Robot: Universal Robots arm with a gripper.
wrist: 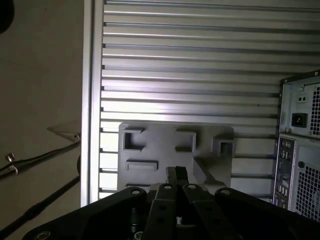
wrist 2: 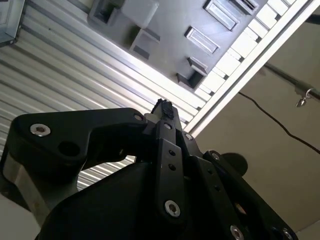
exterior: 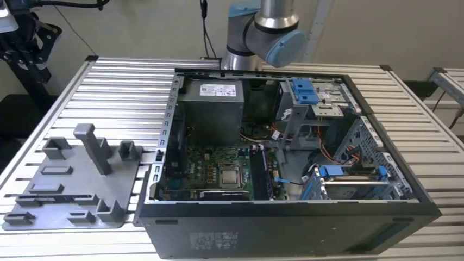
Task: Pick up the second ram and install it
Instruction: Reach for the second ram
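Light was bright & even, w/ glare streaks on table (wrist: pixel 190 65) beyond gripper (wrist: pixel 176 173), its near body dark & soft.

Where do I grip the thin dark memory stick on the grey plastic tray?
Probably its long edges at mid-length, from straight above: the thin dark memory stick lies flat on the grey plastic tray, whose upright posts crowd the sides.

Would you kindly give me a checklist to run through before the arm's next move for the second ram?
1. Gripper empty: ok, fingers shut together, nothing between them.
2. Gripper aimed at grey tray: no, it points down beside it.
3. Second ram located on tray: cannot tell.
4. Computer case open, motherboard exposed: ok.
5. Tray lying flat on slatted table: ok.
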